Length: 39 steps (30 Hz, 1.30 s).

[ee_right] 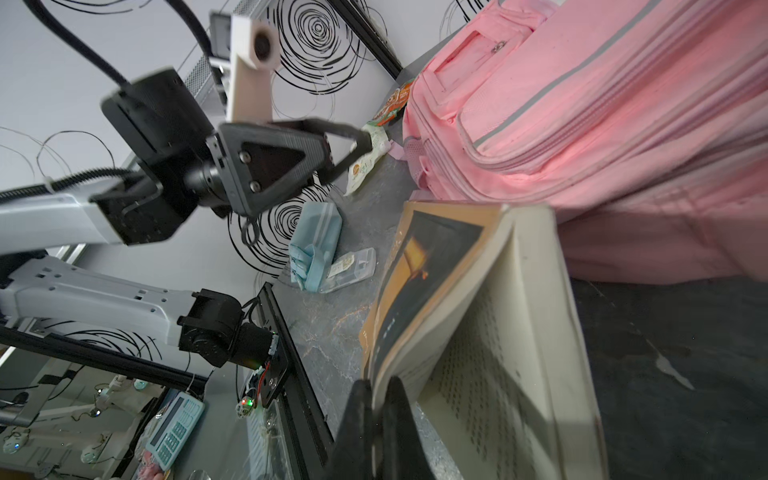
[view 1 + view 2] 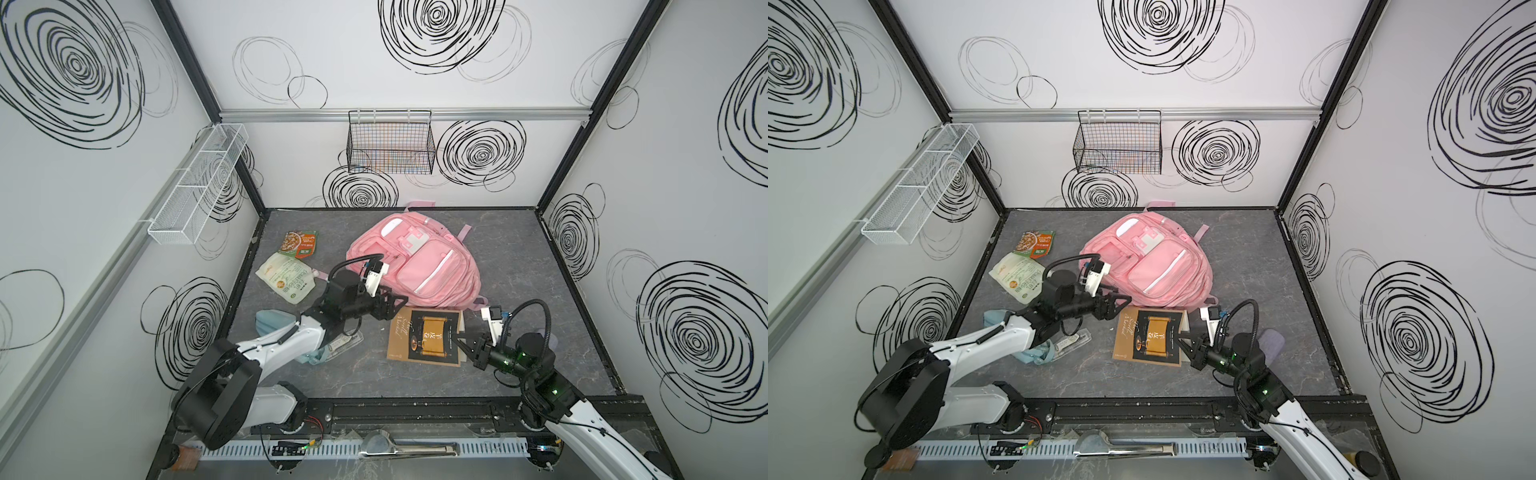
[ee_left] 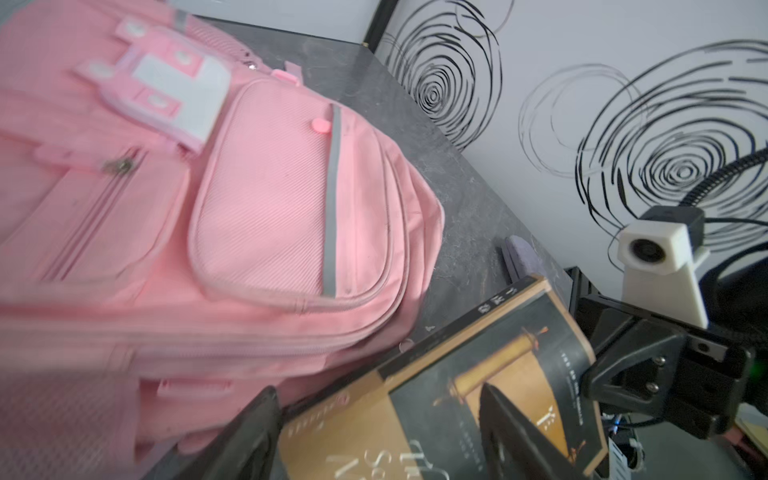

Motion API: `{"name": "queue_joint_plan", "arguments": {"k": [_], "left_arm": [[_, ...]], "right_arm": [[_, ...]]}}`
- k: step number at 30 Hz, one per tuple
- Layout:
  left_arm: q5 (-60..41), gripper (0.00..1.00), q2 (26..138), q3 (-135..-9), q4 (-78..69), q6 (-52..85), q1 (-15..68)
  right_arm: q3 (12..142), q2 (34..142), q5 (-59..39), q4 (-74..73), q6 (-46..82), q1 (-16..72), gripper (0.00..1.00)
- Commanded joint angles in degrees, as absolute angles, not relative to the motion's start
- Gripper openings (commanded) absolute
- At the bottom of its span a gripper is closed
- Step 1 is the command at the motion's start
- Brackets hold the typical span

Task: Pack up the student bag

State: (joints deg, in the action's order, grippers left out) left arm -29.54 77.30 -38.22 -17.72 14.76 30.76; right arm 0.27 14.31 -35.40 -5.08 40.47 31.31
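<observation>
In a top view, the student bag (image 2: 415, 257) lies mid-tabletop (image 2: 540, 291), the book (image 2: 424, 336) just below it. The left gripper (image 2: 398, 302) hovers open at the book's upper-left corner; the right gripper (image 2: 459, 343) pinches its right edge.

Left wrist: spread fingers (image 3: 249, 432) frame the book (image 3: 478, 374), student bag (image 3: 249, 208) at left.

Right wrist: fingers (image 1: 361, 415) clamp the book's (image 1: 478, 332) cover, student bag (image 1: 602, 104) upper right.

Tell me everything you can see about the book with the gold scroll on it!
The book is a paperback, tan and black, with a gold scroll and curly lettering. It lies on the grey table beside the pink student bag. The right tool is shut on the cover's edge, holding it lifted so printed cream pages show. The left tool hangs open above one corner.
</observation>
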Motion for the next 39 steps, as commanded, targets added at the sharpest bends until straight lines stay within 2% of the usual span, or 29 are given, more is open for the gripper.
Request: {"name": "queue_joint_plan", "arguments": {"k": [1, 7, 12, 16, 24, 26, 32, 35, 36, 38, 39], "left_arm": [[-38.1, 0.78, 81.6, -46.7, -0.1, -9.4, 31.3], [-43.8, 0.81, 89.6, -60.1, 15.1, -29.7, 31.7], [-50.5, 0.79, 100.7, -70.1, 35.2, -44.2, 31.6], [-51.1, 0.79, 106.0, -72.1, 42.7, -49.8, 31.6], [-53.6, 0.78, 111.8, -73.5, 47.2, -53.4, 31.8], [-53.7, 0.74, 113.7, -74.4, 49.1, -54.4, 31.9], [-56.8, 0.52, 114.7, -75.6, 53.2, -57.6, 31.9], [-56.3, 0.26, 113.0, -75.7, 51.9, -56.5, 31.5], [-56.0, 0.2, 112.4, -75.8, 51.2, -55.3, 31.3], [-55.4, 0.1, 110.5, -76.3, 50.6, -53.6, 30.7], [-55.1, 0.09, 109.4, -76.5, 50.3, -53.1, 30.5]], "right_arm": [[1.0, 16.5, -36.9, -5.3, 34.7, 31.2, 0.0], [1.5, 17.9, -37.3, -6.0, 34.0, 31.2, 0.0], [1.5, 16.4, -37.7, -5.7, 33.5, 31.3, 0.0], [1.2, 14.2, -37.3, -5.4, 32.9, 31.5, 0.0], [1.3, 13.0, -35.5, -4.5, 32.8, 32.1, 0.0], [1.4, 12.9, -35.3, -4.3, 32.8, 32.2, 0.0], [1.5, 12.3, -32.9, -3.4, 32.8, 32.3, 0.0], [2.1, 12.2, -31.0, -2.3, 33.1, 32.3, 0.0], [2.3, 12.2, -30.4, -2.0, 33.3, 32.3, 0.1], [3.2, 12.2, -29.0, -1.0, 33.7, 32.3, 0.45], [3.8, 12.2, -28.1, -0.3, 34.1, 32.4, 0.57]]}}
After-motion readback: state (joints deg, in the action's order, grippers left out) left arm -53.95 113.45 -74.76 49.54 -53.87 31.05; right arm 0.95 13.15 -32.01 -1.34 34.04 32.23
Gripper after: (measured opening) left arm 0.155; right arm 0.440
